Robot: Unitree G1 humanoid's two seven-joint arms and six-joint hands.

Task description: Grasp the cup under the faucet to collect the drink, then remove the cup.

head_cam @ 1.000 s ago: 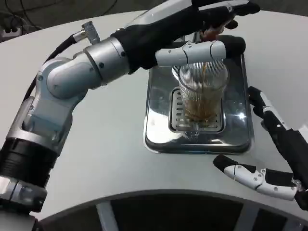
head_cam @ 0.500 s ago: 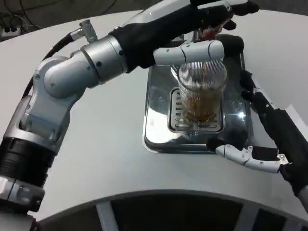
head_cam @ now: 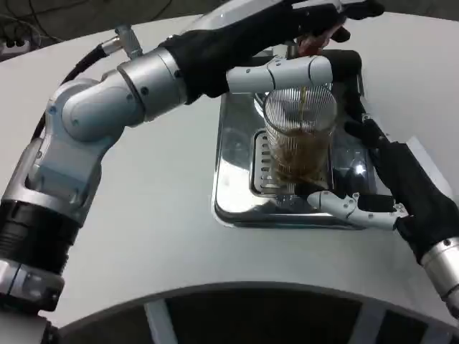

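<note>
one ribbed clear cup stands on the grate of one shiny drip tray, part-filled with brown drink, a thin brown stream falling into it. left hand reaches across above the cup, at the faucet; its grip cannot be told, fingertips in view near the frame's top edge. right hand, fingers spread wide, empty, lies just beside the cup, over the tray's right side.

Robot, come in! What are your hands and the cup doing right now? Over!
Left robot hand up at the faucet. Right robot hand open beside the cup, not gripping. Cup on drip tray, brown drink pouring in.
</note>
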